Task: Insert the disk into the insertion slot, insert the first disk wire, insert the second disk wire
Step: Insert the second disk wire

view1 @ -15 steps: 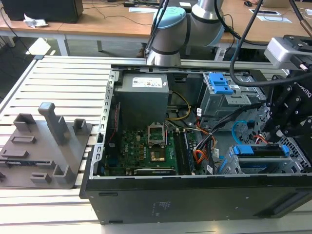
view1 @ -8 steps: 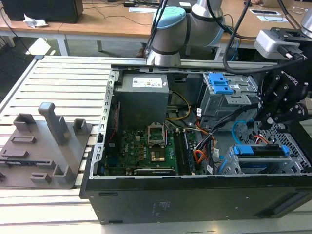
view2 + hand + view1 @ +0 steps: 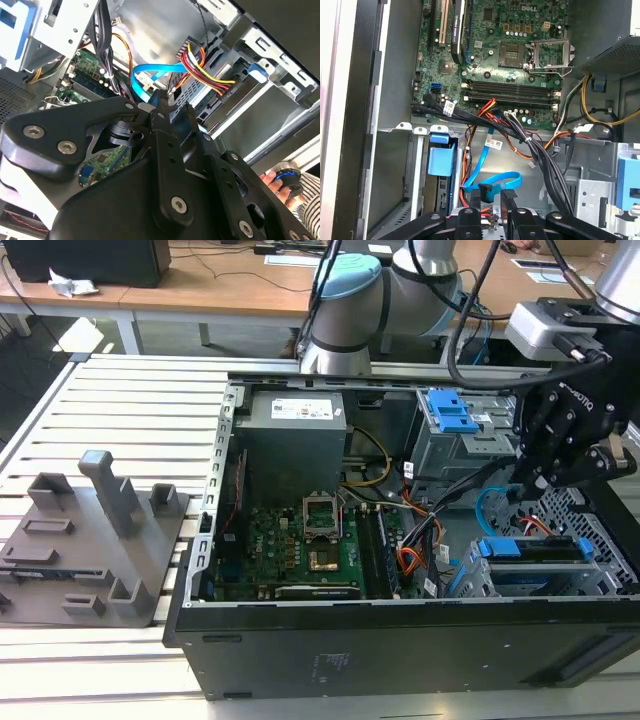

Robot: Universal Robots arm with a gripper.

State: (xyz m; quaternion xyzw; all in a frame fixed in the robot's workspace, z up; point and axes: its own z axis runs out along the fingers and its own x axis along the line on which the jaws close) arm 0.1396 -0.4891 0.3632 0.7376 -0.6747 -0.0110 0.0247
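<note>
Pincer (image 3: 489, 196) pinches narrow on the blue wire (image 3: 499, 175) at its plug (image 3: 486, 191); wire judged limp and light, plug stiff, best gripped there.

I see an open black computer case (image 3: 400, 655) on the slatted worktop (image 3: 140, 410), green motherboard (image 3: 285, 540) exposed, with a grey moulded fixture (image 3: 95, 540) by the worktop's edge at the exterior view's left.

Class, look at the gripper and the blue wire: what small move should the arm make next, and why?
Probably ease the gripper toward the disk, keeping the plug squared. The disk already sits in the insertion slot, and the gripper seems to pinch the blue wire at its black plug, not yet at the disk.
</note>
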